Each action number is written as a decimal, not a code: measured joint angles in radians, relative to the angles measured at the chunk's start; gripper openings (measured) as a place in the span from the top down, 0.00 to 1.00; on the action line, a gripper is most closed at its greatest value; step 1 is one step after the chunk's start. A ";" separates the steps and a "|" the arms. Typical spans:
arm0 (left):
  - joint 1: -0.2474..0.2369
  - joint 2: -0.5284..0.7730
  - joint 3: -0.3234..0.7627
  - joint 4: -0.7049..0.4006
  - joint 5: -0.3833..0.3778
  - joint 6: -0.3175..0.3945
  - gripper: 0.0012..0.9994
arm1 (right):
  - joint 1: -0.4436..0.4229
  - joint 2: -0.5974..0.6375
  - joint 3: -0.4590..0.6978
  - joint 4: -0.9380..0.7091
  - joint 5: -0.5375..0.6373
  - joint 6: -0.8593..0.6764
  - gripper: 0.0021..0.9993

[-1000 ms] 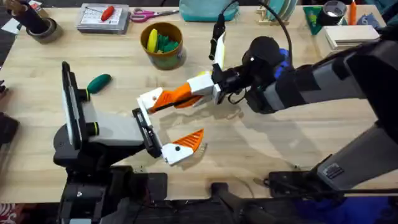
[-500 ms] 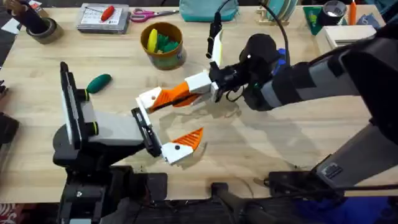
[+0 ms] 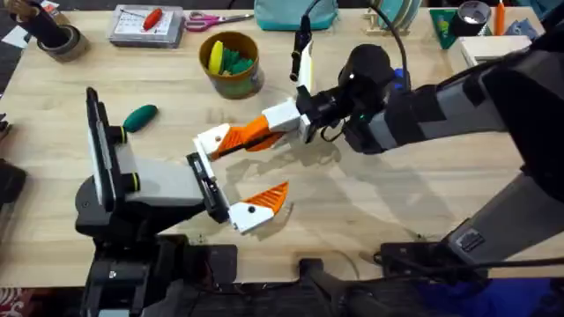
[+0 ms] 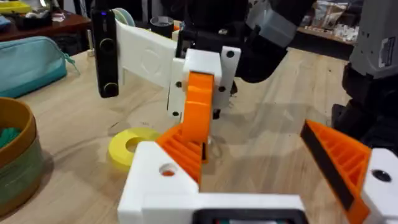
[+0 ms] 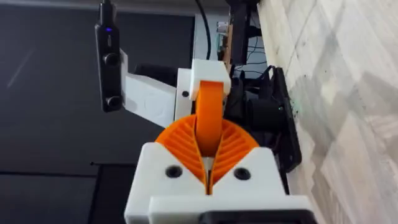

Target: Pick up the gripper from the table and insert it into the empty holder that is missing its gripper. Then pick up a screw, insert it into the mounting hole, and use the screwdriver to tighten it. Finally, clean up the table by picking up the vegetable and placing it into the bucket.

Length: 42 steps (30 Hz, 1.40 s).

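The orange gripper [image 3: 245, 134] bridges my right gripper [image 3: 269, 128] and the holder [image 3: 211, 141], the bare white finger mount of the left arm. My right gripper [image 5: 208, 149] is shut on the orange gripper [image 5: 209, 109], whose far end meets the holder [image 5: 211, 71]. The left gripper [image 3: 238, 172] stands open, its other finger carrying an orange tip [image 3: 270, 197]. The green vegetable [image 3: 140, 115] lies on the table [image 3: 423, 189] to the left. At the back stands the bucket [image 3: 231, 63]. The screwdriver is hidden, except perhaps a blue bit [image 3: 402, 81] behind the right arm.
A yellow ring [image 4: 132, 144] lies on the table beside the holder. Along the far edge are a teal pouch [image 3: 295, 12], scissors [image 3: 216, 18], a tray with a red item [image 3: 145, 23] and a tape roll [image 3: 57, 37]. Boxes [image 3: 493, 48] sit at the far right.
The right arm's wrist has edged slightly toward the far side. The orange gripper stays held at the holder, and the left arm has not moved.
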<state>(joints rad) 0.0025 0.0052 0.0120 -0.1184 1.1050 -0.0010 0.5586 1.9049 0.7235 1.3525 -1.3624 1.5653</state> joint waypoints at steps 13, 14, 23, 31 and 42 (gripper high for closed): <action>0.000 0.000 0.000 -0.002 0.009 0.000 0.01 | -0.006 0.000 0.006 -0.019 -0.030 -0.020 0.99; 0.000 0.000 0.000 -0.002 0.009 0.000 0.01 | -0.006 0.000 0.007 -0.021 -0.030 -0.021 0.99; 0.000 0.000 0.000 -0.002 0.009 0.000 0.01 | -0.010 0.000 0.008 -0.027 -0.030 -0.029 0.99; 0.000 0.000 0.000 -0.002 0.009 0.000 0.01 | -0.010 0.000 0.009 -0.028 -0.029 -0.029 0.99; 0.000 0.000 0.000 -0.002 0.009 0.000 0.01 | -0.010 0.000 0.009 -0.028 -0.024 -0.028 0.99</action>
<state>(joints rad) 0.0021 0.0055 0.0120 -0.1200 1.1145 -0.0010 0.5488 1.9051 0.7322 1.3247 -1.3862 1.5372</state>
